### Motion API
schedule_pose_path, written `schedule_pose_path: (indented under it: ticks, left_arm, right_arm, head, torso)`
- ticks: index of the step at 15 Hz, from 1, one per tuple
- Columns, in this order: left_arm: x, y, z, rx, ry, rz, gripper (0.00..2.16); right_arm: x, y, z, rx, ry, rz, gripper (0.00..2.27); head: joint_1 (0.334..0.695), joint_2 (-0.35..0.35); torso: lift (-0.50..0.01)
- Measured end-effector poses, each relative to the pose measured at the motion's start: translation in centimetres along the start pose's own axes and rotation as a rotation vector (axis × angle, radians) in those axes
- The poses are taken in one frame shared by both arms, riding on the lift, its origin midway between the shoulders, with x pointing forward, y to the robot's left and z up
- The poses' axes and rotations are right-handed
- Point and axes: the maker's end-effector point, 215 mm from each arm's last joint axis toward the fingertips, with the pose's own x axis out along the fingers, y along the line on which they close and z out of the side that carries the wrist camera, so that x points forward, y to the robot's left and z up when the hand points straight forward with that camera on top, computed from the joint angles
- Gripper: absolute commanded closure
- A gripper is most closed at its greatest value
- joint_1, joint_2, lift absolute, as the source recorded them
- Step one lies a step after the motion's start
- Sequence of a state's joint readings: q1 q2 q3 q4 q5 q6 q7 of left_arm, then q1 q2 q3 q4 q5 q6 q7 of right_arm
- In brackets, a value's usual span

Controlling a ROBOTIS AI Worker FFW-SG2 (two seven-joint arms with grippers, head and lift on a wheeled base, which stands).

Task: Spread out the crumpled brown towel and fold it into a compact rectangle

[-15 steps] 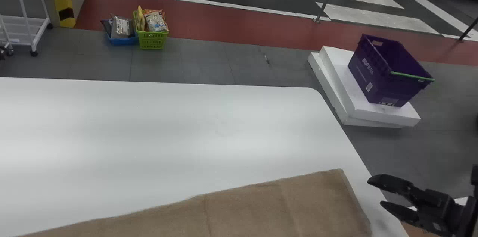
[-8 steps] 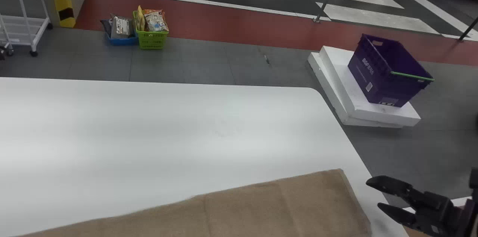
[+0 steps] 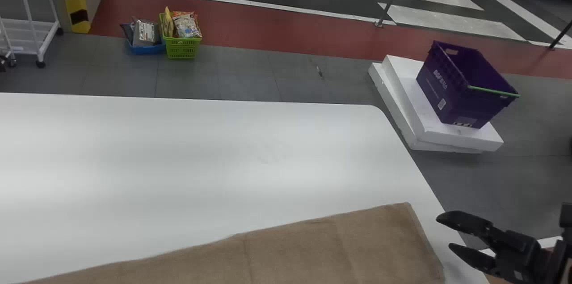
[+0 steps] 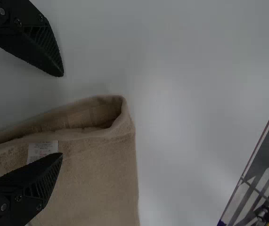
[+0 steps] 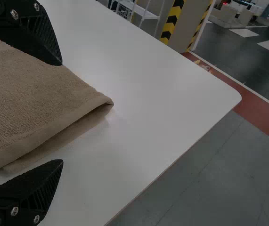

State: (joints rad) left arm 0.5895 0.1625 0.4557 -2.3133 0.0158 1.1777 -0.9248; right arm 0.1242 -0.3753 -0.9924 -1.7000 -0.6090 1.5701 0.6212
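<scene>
The brown towel (image 3: 313, 248) lies on the desk (image 3: 223, 163) along the robot's side, spread lengthwise into a long doubled strip, so the spreading looks done and the folding seems to be in hand. Both the left gripper (image 4: 60, 115) and the right gripper (image 3: 444, 231) have their fingers parted, with no cloth between them. The next move probably calls for each to close on all the layers at its end, then bring an end inward; catching just the top layer could open the fold. The head view gives the strip's slanting far edge and, near its right end, the right gripper beside the desk's edge. The left wrist view adds a pale label (image 4: 42, 149) and a gaping, loopy fold (image 4: 94, 115); the right wrist view adds a corner (image 5: 107, 101) whose layers sit slightly apart.
</scene>
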Motion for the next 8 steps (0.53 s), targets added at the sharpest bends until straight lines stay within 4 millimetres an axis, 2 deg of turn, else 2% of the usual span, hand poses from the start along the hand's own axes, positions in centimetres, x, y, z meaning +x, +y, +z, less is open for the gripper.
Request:
schedule_pose_path:
  ticks: [2,3,6,7,8]
  left_arm:
    - [0.4,-0.36,-0.02,0.029,0.01,0.014,0.23]
    - [0.49,-0.56,-0.02,0.036,0.013,0.014,0.41]
    - [0.32,-0.82,0.16,0.047,0.013,0.005,1.33]
    - [0.14,-0.86,0.28,0.049,0.011,0.001,1.44]
    - [-0.09,-0.82,0.43,0.051,0.008,0.0,1.44]
  right_arm:
    - [0.08,-0.05,-0.13,0.004,0.002,0.001,0.07]
    - [0.1,-0.07,-0.16,0.005,0.002,0.001,0.07]
    - [0.13,-0.16,-0.23,0.009,0.003,0.001,0.07]
    - [0.16,-0.18,-0.27,0.01,0.004,0.002,0.07]
    - [0.23,-0.18,-0.31,0.011,0.005,0.002,0.07]
  head:
    - [0.695,-0.35]
    - [0.695,-0.35]
    - [0.695,-0.35]
    - [0.695,-0.35]
    - [0.695,-0.35]
  torso:
    - [-0.127]
    - [-0.127]
    - [-0.127]
    - [-0.127]
    - [-0.127]
